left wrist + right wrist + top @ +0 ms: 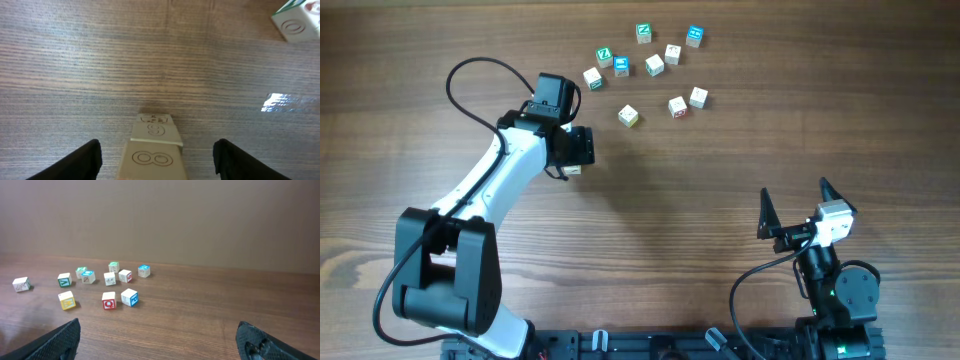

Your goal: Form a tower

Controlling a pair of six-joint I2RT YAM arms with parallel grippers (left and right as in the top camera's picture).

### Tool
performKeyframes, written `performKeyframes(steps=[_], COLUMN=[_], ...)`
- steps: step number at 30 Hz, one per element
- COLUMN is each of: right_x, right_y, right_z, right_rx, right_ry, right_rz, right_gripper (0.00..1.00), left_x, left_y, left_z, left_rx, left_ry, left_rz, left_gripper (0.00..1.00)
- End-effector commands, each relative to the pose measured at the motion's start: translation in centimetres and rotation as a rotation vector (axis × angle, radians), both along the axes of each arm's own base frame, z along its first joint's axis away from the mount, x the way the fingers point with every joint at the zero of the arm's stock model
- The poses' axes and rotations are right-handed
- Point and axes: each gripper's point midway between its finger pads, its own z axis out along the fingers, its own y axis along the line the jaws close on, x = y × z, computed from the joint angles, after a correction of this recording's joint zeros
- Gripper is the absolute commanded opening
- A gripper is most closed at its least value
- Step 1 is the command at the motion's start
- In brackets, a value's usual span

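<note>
In the left wrist view the tower (154, 159) shows from above as a narrow column of pale wooden cubes, its cream top face printed with two linked rings. My left gripper (157, 147) is open, its black fingers (85, 160) standing clear of the column on both sides. In the overhead view the left gripper (576, 148) covers the tower almost wholly. My right gripper (795, 192) is open and empty near the table's front right, and in its own view the right gripper (157, 327) holds nothing.
Several loose cubes lie scattered at the table's far middle, among them a green-faced one (604, 56), a blue-faced one (694, 37) and a yellow one (628, 116). One loose cube (296, 22) sits beyond the tower to the right. The red Q cube (108, 300) lies ahead of the right gripper.
</note>
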Motion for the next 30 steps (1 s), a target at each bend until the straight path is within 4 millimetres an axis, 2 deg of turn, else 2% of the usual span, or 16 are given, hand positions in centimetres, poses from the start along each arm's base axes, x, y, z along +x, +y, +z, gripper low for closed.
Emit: performKeyframes(steps=[1, 25, 30], right_x=[0.0, 0.0, 0.0], right_y=[0.2, 0.2, 0.2], right_z=[0.1, 0.1, 0.1], right_rx=[-0.013, -0.013, -0.013], right_ry=[-0.01, -0.009, -0.009], right_rz=[0.013, 0.012, 0.012], right_gripper=[1.0, 1.0, 1.0], left_x=[1.0, 0.9, 0.9], left_y=[0.1, -0.2, -0.9], left_z=[1.5, 1.5, 1.6], left_rx=[0.017, 0.022, -0.008], left_ry=[-0.051, -0.051, -0.05], left_rz=[-0.038, -0.094, -0.13], left_gripper=[0.66, 0.6, 0.61])
